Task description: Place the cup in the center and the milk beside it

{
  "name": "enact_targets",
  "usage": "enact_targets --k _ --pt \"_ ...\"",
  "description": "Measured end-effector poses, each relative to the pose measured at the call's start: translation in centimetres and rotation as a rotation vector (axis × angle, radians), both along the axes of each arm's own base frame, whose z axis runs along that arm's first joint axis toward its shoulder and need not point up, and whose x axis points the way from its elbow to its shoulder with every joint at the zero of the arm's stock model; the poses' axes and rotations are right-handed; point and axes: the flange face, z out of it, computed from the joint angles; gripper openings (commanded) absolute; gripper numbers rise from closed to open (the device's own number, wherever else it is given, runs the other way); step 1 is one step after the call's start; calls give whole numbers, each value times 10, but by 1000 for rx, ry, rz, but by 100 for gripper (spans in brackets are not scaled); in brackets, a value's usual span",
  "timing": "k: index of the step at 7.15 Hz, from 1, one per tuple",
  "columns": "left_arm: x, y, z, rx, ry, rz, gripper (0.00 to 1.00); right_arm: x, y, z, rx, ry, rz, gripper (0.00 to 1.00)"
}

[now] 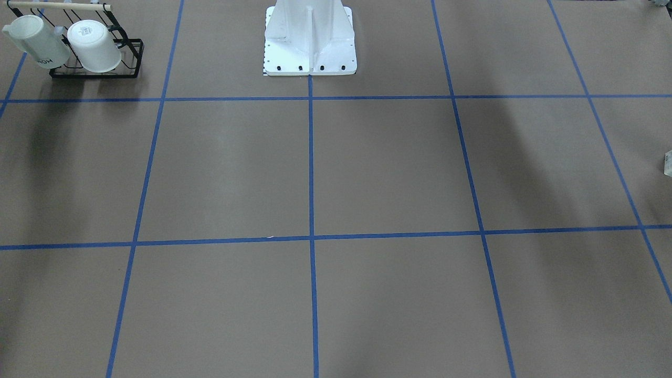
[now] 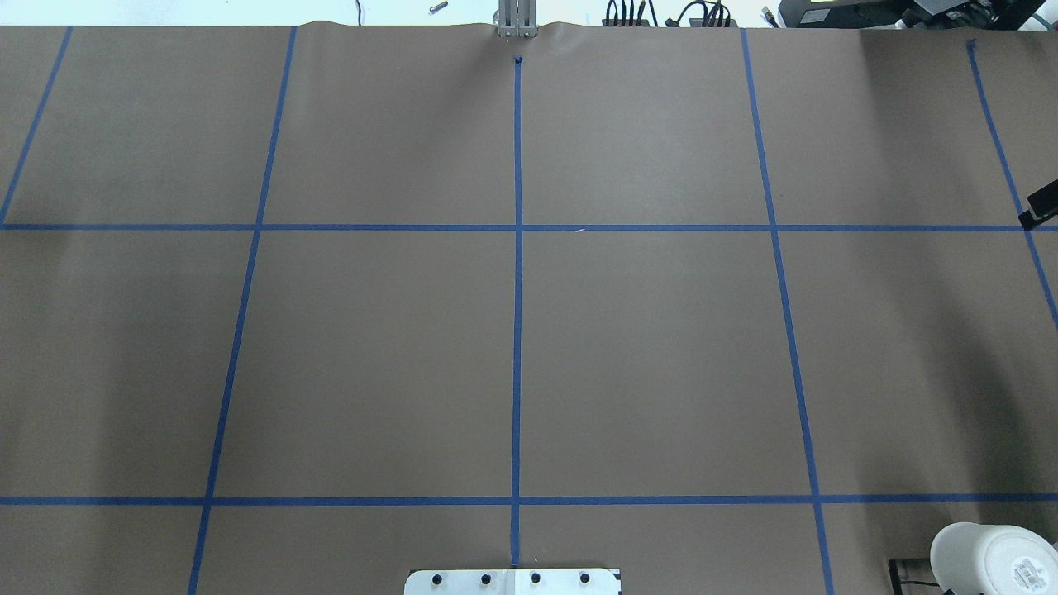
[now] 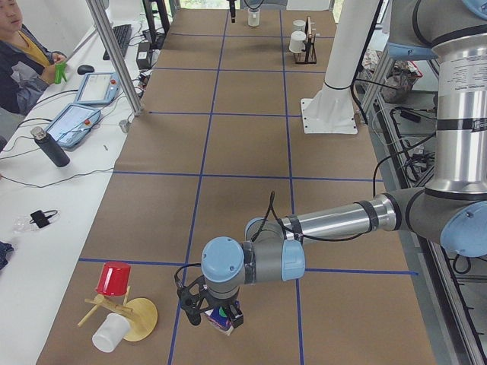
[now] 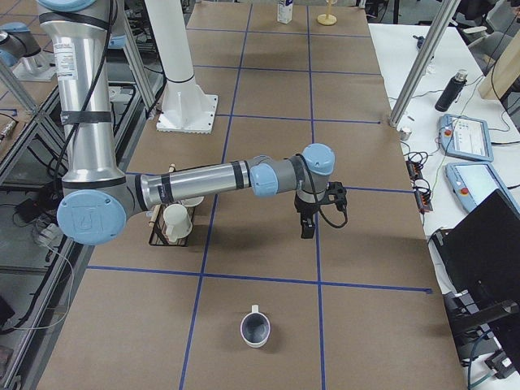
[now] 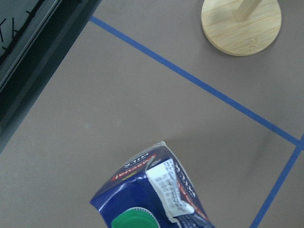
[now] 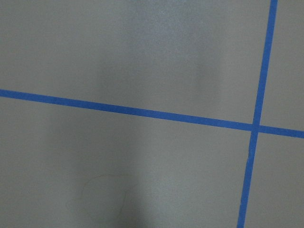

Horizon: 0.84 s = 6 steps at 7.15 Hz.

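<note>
The milk (image 5: pixel 156 194), a navy and white carton with a green cap, is at the bottom of the left wrist view. In the exterior left view it (image 3: pixel 223 322) stands at the table's near end, directly under my left gripper (image 3: pixel 210 310). That gripper does not hold it. The cup (image 4: pixel 254 329), a white mug with a dark inside, stands upright at the table's right end. My right gripper (image 4: pixel 308 223) points down over bare table beyond it; it is open. The center (image 2: pixel 517 227) is bare brown surface with crossing blue tape.
A black rack (image 1: pixel 97 71) holds two more white mugs (image 1: pixel 93 46) near the robot's white base (image 1: pixel 310 37). A wooden mug stand (image 5: pixel 241 23) with a red cup (image 3: pixel 114 277) and a white cup (image 3: pixel 110 333) is beside the milk. An operator's desk with tablets (image 3: pixel 76 114) runs along the far side.
</note>
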Motion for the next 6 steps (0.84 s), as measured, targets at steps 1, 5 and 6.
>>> enact_targets --k 1,5,6 --pt "0 2 7 -19 2 -5 98 0 0 0 -1 0 0 100" --pt "-2 -12 -2 -38 5 -48 98 0 1 0 0 0 -1 100" --pt "-3 -17 -6 -43 5 -65 98 0 1 0 0 0 -1 100"
